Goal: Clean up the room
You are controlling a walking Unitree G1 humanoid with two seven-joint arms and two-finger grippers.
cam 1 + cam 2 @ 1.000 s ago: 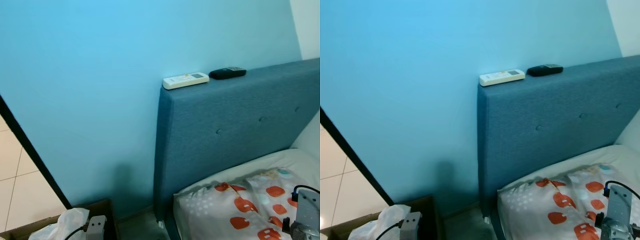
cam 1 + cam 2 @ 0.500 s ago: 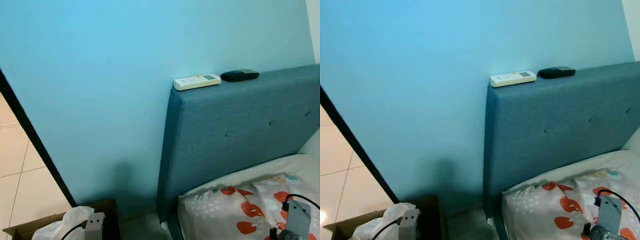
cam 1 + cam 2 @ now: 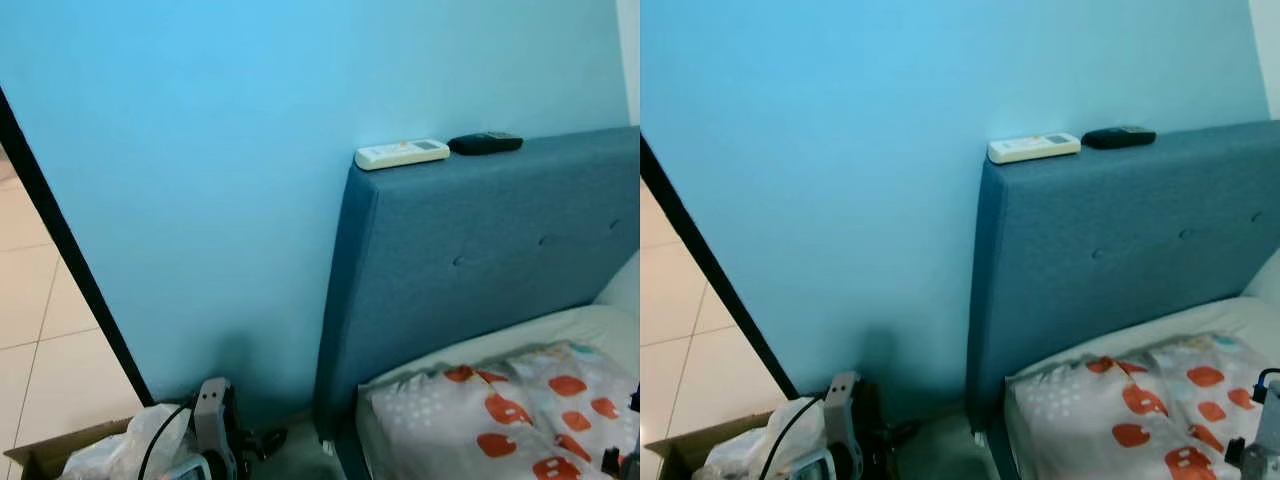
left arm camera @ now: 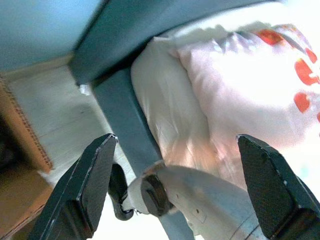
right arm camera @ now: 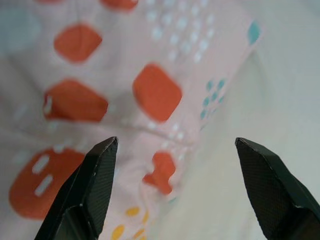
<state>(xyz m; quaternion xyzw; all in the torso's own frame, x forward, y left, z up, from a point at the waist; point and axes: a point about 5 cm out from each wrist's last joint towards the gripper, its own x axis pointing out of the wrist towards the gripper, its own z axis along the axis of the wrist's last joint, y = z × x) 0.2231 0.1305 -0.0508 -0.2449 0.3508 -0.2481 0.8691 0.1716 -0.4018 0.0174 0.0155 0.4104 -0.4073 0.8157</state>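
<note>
A white remote (image 3: 402,153) and a black remote (image 3: 485,143) lie side by side on top of the blue headboard (image 3: 480,250), against the blue wall (image 3: 200,150). Below, a spotted pillow (image 3: 510,410) rests on the bed. The right gripper (image 5: 175,190) hovers over it, jaws apart. The left gripper (image 4: 175,195) hangs beside the bed frame near a cardboard box (image 3: 60,455), jaws apart too.
</note>
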